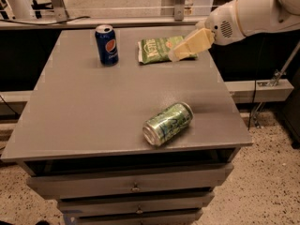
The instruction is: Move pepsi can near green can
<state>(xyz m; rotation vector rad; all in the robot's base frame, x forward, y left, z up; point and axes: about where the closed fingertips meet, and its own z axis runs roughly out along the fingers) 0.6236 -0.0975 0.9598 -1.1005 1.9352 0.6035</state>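
The pepsi can (107,44) stands upright at the back left of the grey table top (84,111). The green can (168,123) lies on its side near the front right edge. My gripper (180,50) reaches in from the right on a white arm (248,15). It hovers over the right end of the green chip bag (157,49), well to the right of the pepsi can. It holds nothing that I can see.
The flat green chip bag lies at the back of the table, between the pepsi can and the gripper. The table has drawers (131,186) below its front edge. A rail (140,20) runs behind the table.
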